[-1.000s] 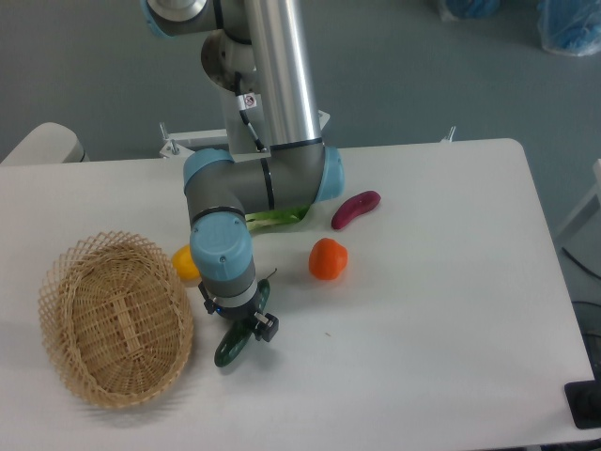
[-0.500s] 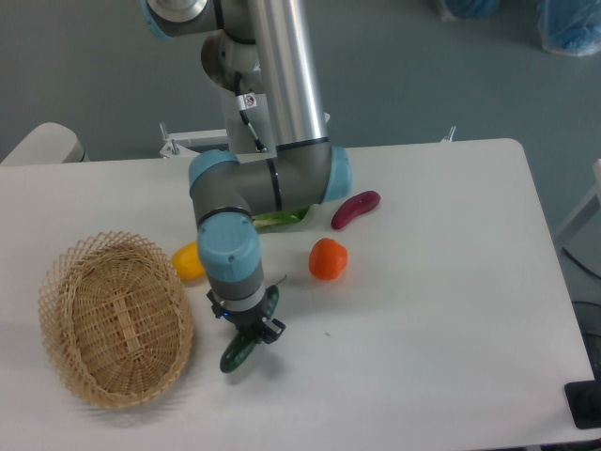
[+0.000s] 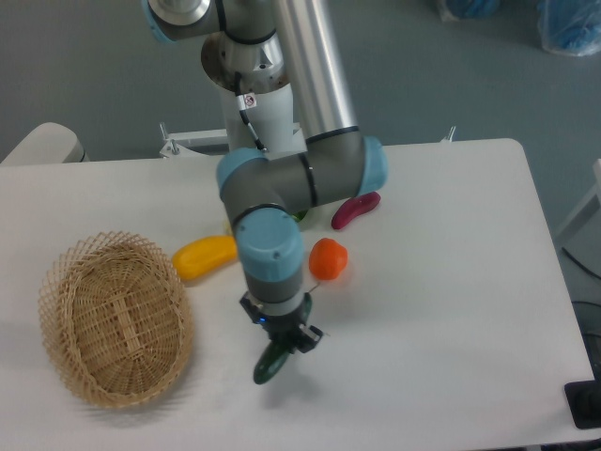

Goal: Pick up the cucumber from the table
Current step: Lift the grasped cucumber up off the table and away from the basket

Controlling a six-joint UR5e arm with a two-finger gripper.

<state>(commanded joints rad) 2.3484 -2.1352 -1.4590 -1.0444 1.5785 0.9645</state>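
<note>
Gripping the slim, dark green glossy cucumber (image 3: 273,361), the black two-finger pincer (image 3: 285,338) is clamped on its upper part near the white table's (image 3: 451,310) front edge; it looks lifted, so the pick seems nearly complete.

Your arm now further right over the table (image 3: 441,310), gripper (image 3: 285,340) carrying the cucumber (image 3: 273,362) along with it, away from the basket (image 3: 113,318), yellow pepper (image 3: 205,256) no longer half hidden, leafy greens now almost fully covered by the arm
</note>
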